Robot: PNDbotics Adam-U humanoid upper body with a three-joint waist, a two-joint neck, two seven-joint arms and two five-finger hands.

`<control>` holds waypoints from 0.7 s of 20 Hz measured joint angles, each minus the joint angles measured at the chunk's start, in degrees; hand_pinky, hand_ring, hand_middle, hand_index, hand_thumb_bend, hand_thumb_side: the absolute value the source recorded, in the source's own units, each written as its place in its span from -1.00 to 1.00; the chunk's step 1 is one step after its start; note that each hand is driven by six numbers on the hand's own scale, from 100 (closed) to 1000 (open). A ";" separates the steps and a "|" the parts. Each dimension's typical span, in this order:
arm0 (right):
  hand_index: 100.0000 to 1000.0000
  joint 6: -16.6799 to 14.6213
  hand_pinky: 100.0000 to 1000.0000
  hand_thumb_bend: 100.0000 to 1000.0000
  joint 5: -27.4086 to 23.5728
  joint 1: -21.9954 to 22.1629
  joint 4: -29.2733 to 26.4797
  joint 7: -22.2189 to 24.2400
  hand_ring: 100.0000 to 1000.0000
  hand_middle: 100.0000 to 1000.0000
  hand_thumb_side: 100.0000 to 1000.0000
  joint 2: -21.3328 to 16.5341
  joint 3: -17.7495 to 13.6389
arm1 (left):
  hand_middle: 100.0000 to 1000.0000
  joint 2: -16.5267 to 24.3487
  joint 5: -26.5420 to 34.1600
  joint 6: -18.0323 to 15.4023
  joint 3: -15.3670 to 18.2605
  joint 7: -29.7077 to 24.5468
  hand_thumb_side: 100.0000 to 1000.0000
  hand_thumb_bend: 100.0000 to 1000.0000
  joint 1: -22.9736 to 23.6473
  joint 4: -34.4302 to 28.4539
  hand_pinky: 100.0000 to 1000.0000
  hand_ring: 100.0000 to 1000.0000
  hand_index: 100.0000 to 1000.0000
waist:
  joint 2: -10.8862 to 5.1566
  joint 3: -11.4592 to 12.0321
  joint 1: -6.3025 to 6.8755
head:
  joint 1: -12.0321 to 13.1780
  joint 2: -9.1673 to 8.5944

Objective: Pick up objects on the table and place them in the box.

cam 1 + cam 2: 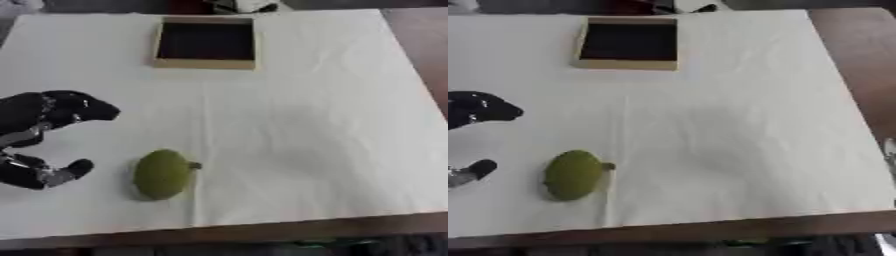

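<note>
White cloth point(306, 125) is covering the table point(262, 232), whose brown wooden edge is showing along the near side and at the right. Lying on the cloth near the front, toward the left, is a green rounded fruit point(162, 174) with a short brownish stem pointing to the right (it looks like a pear or a small gourd, though which one cannot be told). It is resting on its side and nothing is touching it.

Coming in from the left edge, the left hand point(52, 112) is hanging over the cloth just beside the fruit, black with silvery parts. Its fingers point(92, 107) are arching forward at the upper part while the thumb point(72, 170) is reaching out lower down, nearest the fruit, and a wide gap is lying between them, so the hand is spread and gripping nothing. It is standing apart from the fruit, to the fruit's left.

At the far side of the table, a little left of the middle, the box point(206, 63) is sitting on the cloth, a square of pale wooden walls with a dark inside. It is well apart from both the fruit and the hand. What is in it cannot be made out.
</note>
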 measured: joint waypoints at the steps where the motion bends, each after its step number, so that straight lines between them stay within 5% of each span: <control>1: 0.42 0.04 0.45 -1.00 -0.01 0.00 0.00 0.05 0.27 0.09 -0.26 0.00 0.01 | 0.71 -0.23 0.00 0.14 -0.14 -0.14 -0.96 -0.74 -0.10 0.02 0.79 0.57 0.96 | -0.03 0.00 0.01 | -0.02 0.00; 14: 0.42 0.31 0.45 -1.00 -1.05 -0.33 0.00 0.67 0.27 0.09 -0.25 0.00 0.72 | 0.66 -4.12 1.46 3.06 -0.67 -3.06 -0.75 -1.00 -0.43 0.72 0.75 0.46 0.96 | -0.63 -0.81 0.62 | 0.16 0.00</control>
